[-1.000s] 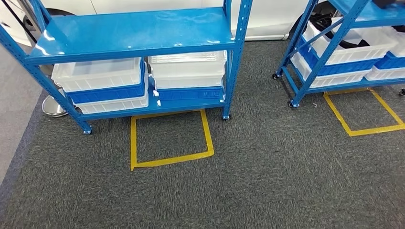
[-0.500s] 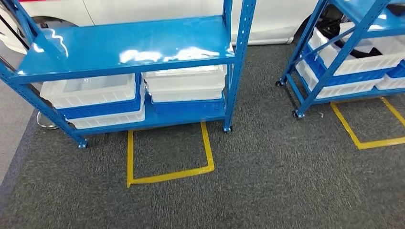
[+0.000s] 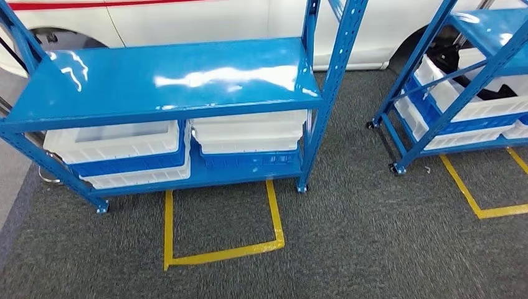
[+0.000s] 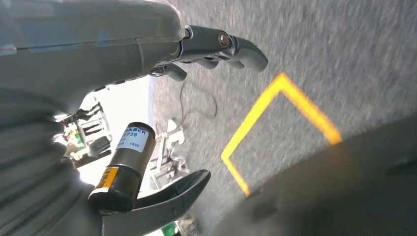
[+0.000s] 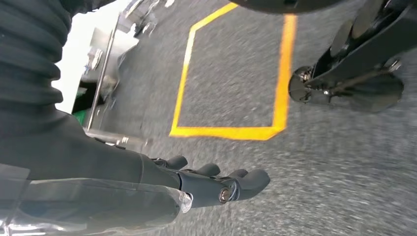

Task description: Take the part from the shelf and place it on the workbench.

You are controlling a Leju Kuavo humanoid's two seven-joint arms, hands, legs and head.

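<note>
Left wrist view: my left hand (image 4: 162, 123), fingers apart, holding nothing, above grey carpet (image 4: 344, 59). My right hand (image 5: 206, 184), likewise spread, yellow tape square (image 5: 231, 78) beyond its fingertips.

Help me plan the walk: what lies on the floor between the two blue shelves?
In the head view, bare grey carpet separates the near blue shelf from the right blue shelf; nothing stands there.

I see a glossy blue painted-metal shelf (image 3: 168, 78) holding smooth white plastic bins (image 3: 115, 140). The carpet (image 3: 373, 237) under it looks rough and matt grey.
</note>
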